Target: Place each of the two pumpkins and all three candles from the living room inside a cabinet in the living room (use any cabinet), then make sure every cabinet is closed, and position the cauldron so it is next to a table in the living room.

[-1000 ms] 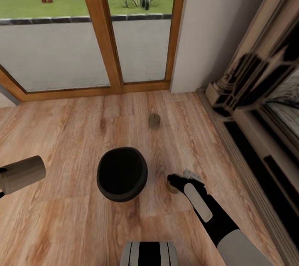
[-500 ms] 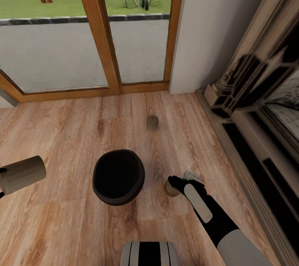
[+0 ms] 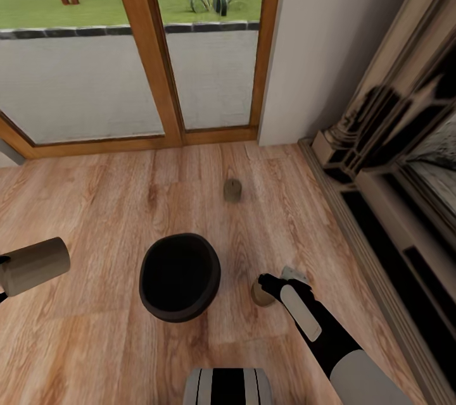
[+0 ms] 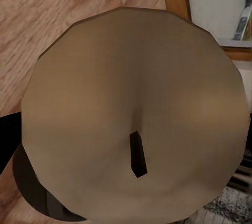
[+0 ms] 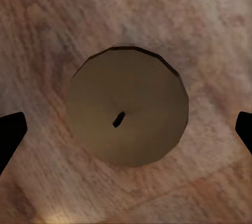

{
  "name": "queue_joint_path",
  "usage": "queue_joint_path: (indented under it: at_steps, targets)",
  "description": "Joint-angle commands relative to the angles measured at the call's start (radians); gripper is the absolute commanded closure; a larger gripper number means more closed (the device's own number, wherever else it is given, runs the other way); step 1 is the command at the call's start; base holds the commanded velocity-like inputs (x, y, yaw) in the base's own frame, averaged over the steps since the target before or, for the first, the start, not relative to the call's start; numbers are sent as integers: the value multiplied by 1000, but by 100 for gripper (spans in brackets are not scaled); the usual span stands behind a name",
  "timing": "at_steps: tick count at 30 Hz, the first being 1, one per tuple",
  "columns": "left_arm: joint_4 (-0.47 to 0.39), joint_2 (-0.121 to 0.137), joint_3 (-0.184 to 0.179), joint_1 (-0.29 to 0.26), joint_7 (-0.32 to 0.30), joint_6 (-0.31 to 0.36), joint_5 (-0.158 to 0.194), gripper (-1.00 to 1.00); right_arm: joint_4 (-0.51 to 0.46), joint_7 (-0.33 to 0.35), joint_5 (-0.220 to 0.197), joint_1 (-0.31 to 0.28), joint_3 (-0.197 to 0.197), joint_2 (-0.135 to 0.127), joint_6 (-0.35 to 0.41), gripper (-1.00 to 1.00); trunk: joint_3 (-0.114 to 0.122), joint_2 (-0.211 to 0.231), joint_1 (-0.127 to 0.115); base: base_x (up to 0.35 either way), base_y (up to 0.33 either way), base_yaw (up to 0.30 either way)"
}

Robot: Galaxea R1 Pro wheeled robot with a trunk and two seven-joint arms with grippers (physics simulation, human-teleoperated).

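The black cauldron (image 3: pixel 180 275) stands on the wood floor in front of me. One beige candle (image 3: pixel 232 190) stands on the floor beyond it. A second candle (image 3: pixel 259 294) stands right of the cauldron, and my right gripper (image 3: pixel 271 285) hovers over it. In the right wrist view that candle (image 5: pixel 127 111) lies between the fingertips (image 5: pixel 10 135) of the open right gripper (image 5: pixel 127 129). A third candle (image 3: pixel 35 264) is held off the floor at the far left by my left gripper (image 3: pixel 3 272); its top (image 4: pixel 136 114) faces the left wrist camera.
Wood-framed glass doors (image 3: pixel 164 76) close the far side, with a white wall (image 3: pixel 329 31) to their right. A dark and cream fireplace surround (image 3: pixel 392 158) runs along the right. My base (image 3: pixel 227 386) shows at the bottom edge.
The whole view has shifted slightly. My right gripper has moved a little nearer to me and now sits over the candle beside the cauldron. The left arm holds still.
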Motion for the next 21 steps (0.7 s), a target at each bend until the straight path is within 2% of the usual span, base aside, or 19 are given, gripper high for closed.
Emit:
queue_joint_path:
  at_steps: [1, 7, 21]
  targets:
    - [-1, 0, 1, 1, 10, 1, 12, 100, 0, -7, -6, -1, 3, 0, -1, -100, -1, 0, 0, 163, 35, 0]
    - [-1, -1, 1, 1, 10, 1, 12, 100, 1, -6, -6, -1, 4, 1, -5, -100, -1, 0, 0, 170, 69, 0]
    - [-1, -1, 1, 1, 10, 1, 12, 100, 3, -6, -6, -1, 4, 1, -6, -100, -1, 0, 0, 19, 4, 0]
